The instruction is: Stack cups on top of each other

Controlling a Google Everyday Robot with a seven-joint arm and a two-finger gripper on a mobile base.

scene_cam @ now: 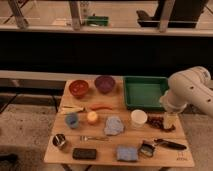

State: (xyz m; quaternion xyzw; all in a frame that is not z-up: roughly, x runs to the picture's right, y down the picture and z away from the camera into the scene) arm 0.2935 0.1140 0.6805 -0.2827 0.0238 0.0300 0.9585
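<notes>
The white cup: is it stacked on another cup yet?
No, the white cup stands alone, apart from the blue cup and orange cup; the pincer hangs right of it.
</notes>
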